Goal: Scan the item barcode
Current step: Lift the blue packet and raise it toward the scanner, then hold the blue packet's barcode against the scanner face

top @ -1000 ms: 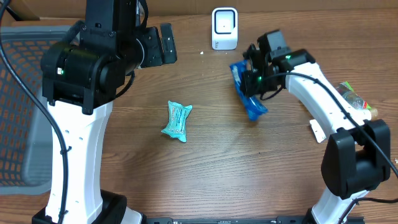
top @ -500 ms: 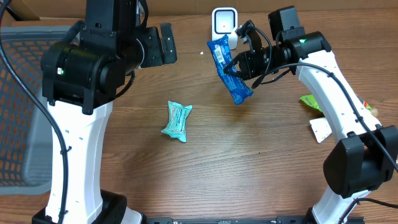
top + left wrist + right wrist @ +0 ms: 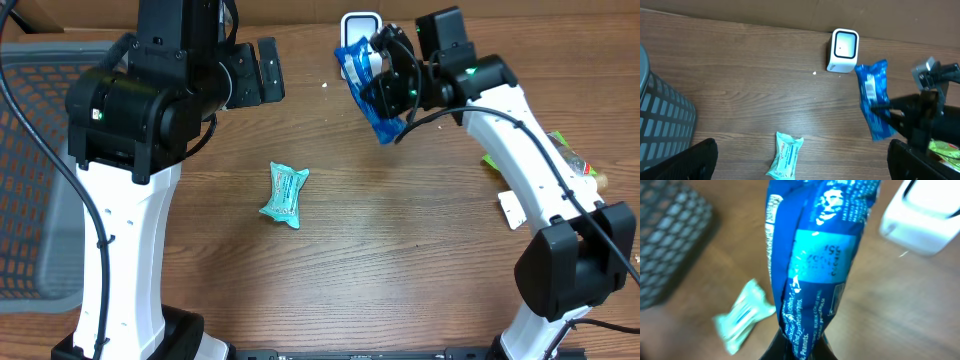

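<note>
Table (image 3: 400, 280): brown wood-grain top; cardboard wall along 12 o'clock.
Basket (image 3: 30, 170): grey mesh, at 9 o'clock.
Left gripper (image 3: 258, 72): fingers spread wide, holding nothing, at 11 o'clock.
Right gripper (image 3: 390, 90): fingers pinching the blue packet's middle.
Blue packet (image 3: 362, 75): held off the table, just before the scanner; its barcode probably needs squaring to the window, steadily.
Scanner (image 3: 842, 50): white, at 12 o'clock.
Teal packet (image 3: 284, 194): lying near centre.
</note>
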